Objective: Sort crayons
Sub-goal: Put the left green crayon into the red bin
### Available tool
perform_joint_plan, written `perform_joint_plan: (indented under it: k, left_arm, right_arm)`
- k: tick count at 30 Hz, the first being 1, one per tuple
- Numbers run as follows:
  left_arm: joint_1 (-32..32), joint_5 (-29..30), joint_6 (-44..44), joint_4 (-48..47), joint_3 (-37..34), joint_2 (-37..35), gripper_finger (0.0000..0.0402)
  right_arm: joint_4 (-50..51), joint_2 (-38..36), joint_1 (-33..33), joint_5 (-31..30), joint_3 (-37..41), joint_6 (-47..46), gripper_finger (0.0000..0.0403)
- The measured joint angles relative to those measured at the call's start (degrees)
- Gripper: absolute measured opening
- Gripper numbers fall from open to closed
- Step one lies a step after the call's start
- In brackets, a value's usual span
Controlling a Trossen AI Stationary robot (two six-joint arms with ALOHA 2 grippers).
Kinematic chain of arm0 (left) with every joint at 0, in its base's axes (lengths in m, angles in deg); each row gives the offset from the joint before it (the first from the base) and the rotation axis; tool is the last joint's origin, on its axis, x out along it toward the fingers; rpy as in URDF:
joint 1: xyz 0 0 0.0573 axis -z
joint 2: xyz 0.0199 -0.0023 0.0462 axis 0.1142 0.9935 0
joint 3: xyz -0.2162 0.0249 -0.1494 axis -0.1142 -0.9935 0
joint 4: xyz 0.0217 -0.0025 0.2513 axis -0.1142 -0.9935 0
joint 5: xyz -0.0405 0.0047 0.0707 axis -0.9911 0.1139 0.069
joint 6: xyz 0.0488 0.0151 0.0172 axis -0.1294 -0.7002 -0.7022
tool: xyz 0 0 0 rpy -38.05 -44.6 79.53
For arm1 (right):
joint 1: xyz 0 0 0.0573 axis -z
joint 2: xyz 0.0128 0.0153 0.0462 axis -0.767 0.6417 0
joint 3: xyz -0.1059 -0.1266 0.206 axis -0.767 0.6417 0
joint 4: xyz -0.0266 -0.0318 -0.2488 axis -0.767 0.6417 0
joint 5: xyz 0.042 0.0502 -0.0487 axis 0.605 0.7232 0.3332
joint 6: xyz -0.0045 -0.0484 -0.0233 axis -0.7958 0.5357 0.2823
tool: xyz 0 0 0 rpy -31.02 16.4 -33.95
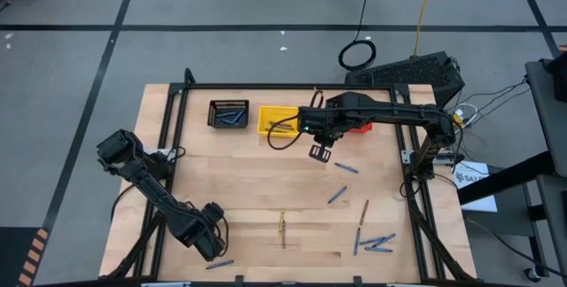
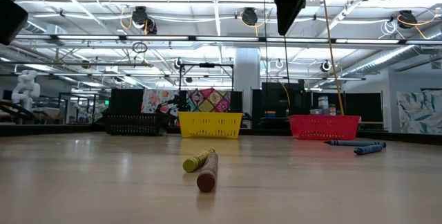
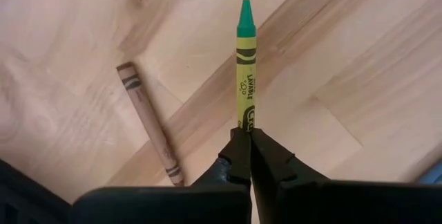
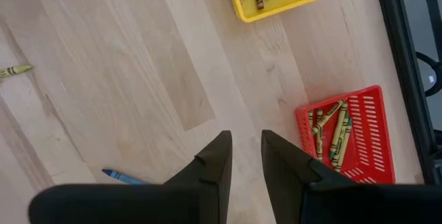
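Tabletop [image 1: 266, 190]: loose crayons [image 1: 372, 241] scattered, mostly right front. Right gripper [image 4: 245, 156] high near the yellow basket [image 1: 276, 120], jaws apart, empty. Left gripper [image 3: 244, 156] front-left, jaws clamped on the butt of a green-tipped crayon [image 3: 246, 65]; brown crayon [image 3: 149, 123] beside it.

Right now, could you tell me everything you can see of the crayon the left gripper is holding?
The crayon is a thin stick in a yellow-green paper wrapper with dark bands and printing, ending in a bare green waxy tip. The left gripper, near the table's front left, is shut on its blunt end, so it points straight out past the fingers above the wooden table. A brown crayon lies nearby, apart from it.
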Motion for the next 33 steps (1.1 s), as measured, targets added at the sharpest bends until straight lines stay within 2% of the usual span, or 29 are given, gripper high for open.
perform_joint_plan:
  k: [11, 18, 24, 29, 33]
  left_arm:
    - [-1.3, 0.32, -5.84, -0.29, 0.0, 0.0, 0.0]
    - [-5.74, 1.48, -13.59, -0.7, 0.0, 0.0, 0.0]
    - [-10.53, 5.37, -20.54, -0.68, 0.0, 0.0, 0.0]
    - [-15.04, 7.79, -26.77, -0.66, 0.0, -0.02, 0.0]
    - [-18.59, 8.66, -31.96, -0.63, 0.0, -0.02, 0.0]
  right_arm:
    - [0.0, 0.0, 0.0, 0.0, 0.0, 0.0, 0.0064]
    - [0.02, 0.0, 0.0, 0.0, 0.0, 0.0, 0.0064]
    - [1.0, 0.0, 0.01, -0.02, 0.0, 0.59, 0.0064]
    - [1.21, 0.0, 0.04, -3.18, 0.0, 1.36, 0.0064]
    - [1.22, 0.0, 0.51, -2.88, 0.0, 1.73, 0.0064]
